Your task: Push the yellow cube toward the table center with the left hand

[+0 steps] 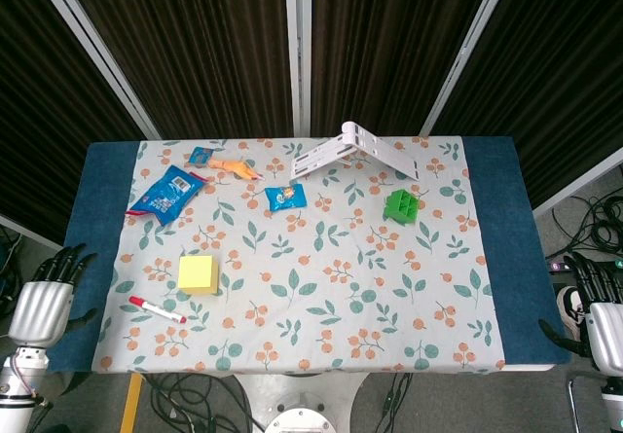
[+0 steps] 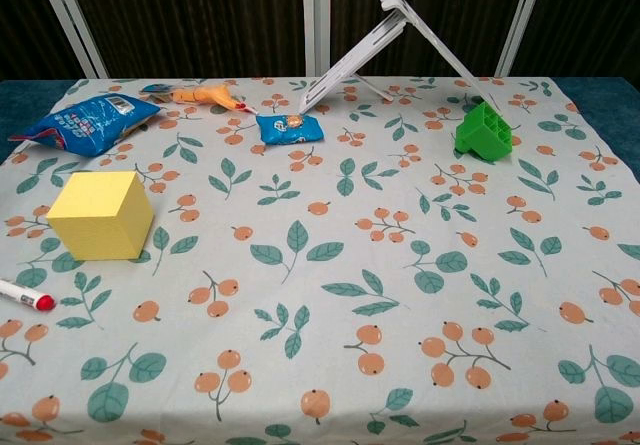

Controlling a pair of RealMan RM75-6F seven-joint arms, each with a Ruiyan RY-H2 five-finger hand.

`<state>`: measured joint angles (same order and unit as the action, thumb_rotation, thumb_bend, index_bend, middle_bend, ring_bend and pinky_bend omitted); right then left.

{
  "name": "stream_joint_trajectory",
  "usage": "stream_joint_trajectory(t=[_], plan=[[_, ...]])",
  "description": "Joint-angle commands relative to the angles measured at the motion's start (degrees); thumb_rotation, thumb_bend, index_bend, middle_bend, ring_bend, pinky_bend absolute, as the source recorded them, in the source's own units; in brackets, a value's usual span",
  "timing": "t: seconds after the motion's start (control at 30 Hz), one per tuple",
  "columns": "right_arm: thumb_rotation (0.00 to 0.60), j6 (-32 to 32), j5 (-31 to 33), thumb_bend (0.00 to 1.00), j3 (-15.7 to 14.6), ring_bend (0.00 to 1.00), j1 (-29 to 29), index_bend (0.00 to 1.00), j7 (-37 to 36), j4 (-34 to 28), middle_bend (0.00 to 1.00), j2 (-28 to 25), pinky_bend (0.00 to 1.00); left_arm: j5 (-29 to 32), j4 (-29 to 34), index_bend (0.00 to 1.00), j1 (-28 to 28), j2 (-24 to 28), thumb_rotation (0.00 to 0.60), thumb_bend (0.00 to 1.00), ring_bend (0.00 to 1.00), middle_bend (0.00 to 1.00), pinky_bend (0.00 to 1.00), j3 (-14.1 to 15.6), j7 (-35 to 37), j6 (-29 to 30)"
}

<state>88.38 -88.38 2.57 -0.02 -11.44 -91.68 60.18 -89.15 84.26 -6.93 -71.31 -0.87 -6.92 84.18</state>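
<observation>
From the head view, your yellow cube (image 1: 199, 273) sits on the leaf-and-berry cloth toward the left edge of the table (image 1: 102, 199), nearer the front edge than the back. Just in front of it and slightly left lies a red-capped marker (image 1: 157, 309), apart from the cube. Your left hand (image 1: 44, 302) hangs off the front left corner of the table, touching nothing, its dark fingers (image 1: 66, 259) spread and pointing toward the back; it holds nothing and is well apart from the cube. Your right hand (image 1: 602, 324) hangs off the front right corner, fingers likewise apart and holding nothing. Toward the back left corner you have a blue snack bag (image 1: 165, 193), and behind it a small blue packet (image 1: 201, 156) with an orange toy (image 1: 231, 165) just beside it. Another small blue packet (image 1: 286, 197) lies nearer the middle of the back half. A white folding stand (image 1: 355, 151) stands at the back edge, and a green block (image 1: 401, 205) sits in front of its right leg.

In the chest view, neither hand shows. The cube (image 2: 98, 215) stands flat at the left edge of the table, with the marker (image 2: 27, 296) in front of it, not touching. The snack bag (image 2: 87, 122) lies behind the cube, well apart. The orange toy (image 2: 205, 95), the nearer packet (image 2: 289, 128), the stand (image 2: 385, 46) and the green block (image 2: 484, 131) line the back.
</observation>
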Motion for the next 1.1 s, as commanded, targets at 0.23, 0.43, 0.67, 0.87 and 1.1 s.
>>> stream_joint_trajectory(t=[0.23, 0.43, 0.67, 0.87, 1.1], plan=[[0.600, 0.6, -0.5, 0.09, 0.0, 0.00, 0.0, 0.00, -0.4, 0.1, 0.04, -0.3, 0.02, -9.9, -8.1, 0.47, -7.4, -3.6, 0.600, 0.15, 0.24, 0.47, 0.26, 4.4, 3.9, -7.8], [0.600, 0.7, -0.3, 0.09, -0.1, 0.00, -0.3, 0.00, -0.6, 0.0, 0.04, -0.4, 0.02, -10.9, -11.1, 0.48, -11.0, -6.0, 0.600, 0.18, 0.25, 0.48, 0.27, 5.4, 1.7, -13.7], [0.600, 0.7, -0.1, 0.09, -0.1, 0.00, -0.3, 0.00, -0.6, 0.0, 0.04, -0.3, 0.02, -8.8, -12.6, 0.49, -13.5, -8.4, 0.600, 0.22, 0.25, 0.50, 0.27, 6.0, -0.7, -19.9], [0.600, 0.5, 0.0, 0.09, -0.1, 0.00, -0.2, 0.00, -0.6, 0.0, 0.04, -0.3, 0.02, -6.0, -12.7, 0.49, -13.6, -9.7, 0.600, 0.28, 0.25, 0.51, 0.27, 5.7, -3.6, -21.9], [0.600, 0.2, 0.1, 0.09, 0.0, 0.00, 0.0, 0.00, -0.5, 0.0, 0.05, -0.2, 0.02, -4.3, -12.7, 0.52, -13.0, -10.3, 0.600, 0.32, 0.31, 0.59, 0.27, 6.1, -6.2, -21.9]])
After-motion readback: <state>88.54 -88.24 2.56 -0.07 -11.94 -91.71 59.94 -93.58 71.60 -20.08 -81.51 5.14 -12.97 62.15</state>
